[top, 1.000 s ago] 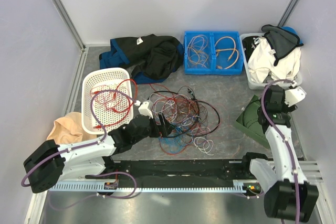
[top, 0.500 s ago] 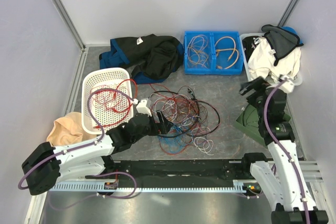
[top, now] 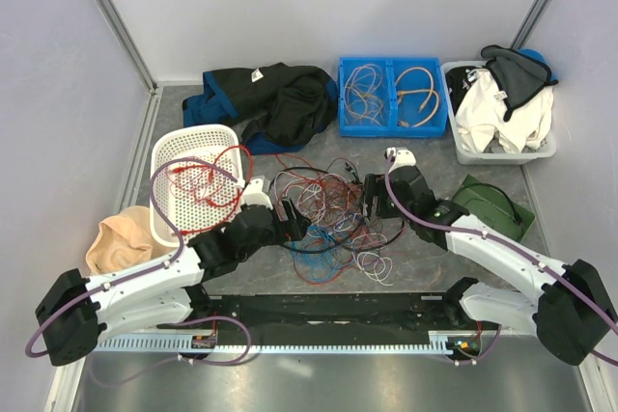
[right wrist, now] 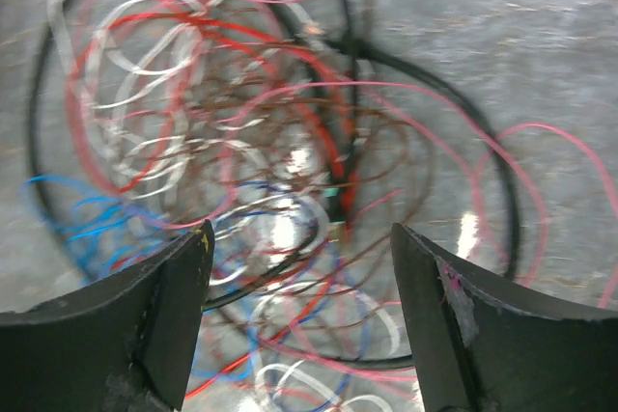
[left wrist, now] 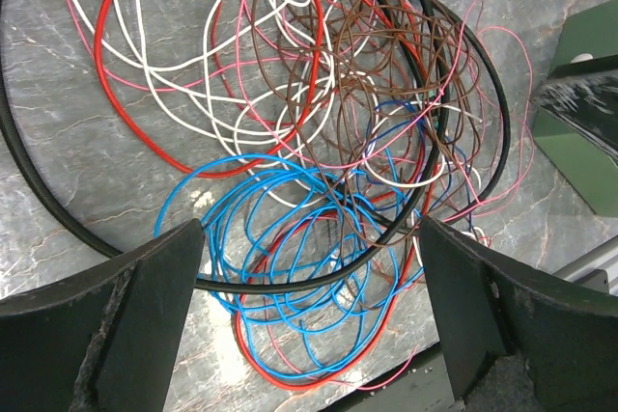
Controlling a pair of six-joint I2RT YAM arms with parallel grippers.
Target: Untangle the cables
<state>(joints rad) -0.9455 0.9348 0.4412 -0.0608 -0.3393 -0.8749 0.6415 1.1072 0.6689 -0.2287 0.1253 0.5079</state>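
Cables lie in a loose heap in the middle of the table. The heap points no clear way, only stretching a bit longer from far left to near right. Left gripper and right gripper flank it, jaws spread wide, grasping nothing.

The top external camera sits high above and behind the arms, facing down and forward, far enough off to take in the whole table. Each wrist camera looks down between its own jaws — the left gripper and the right gripper frame the lower corners — close over the cables, the right view blurred. All three share that tangle; the top and left wrist views also share the green box.
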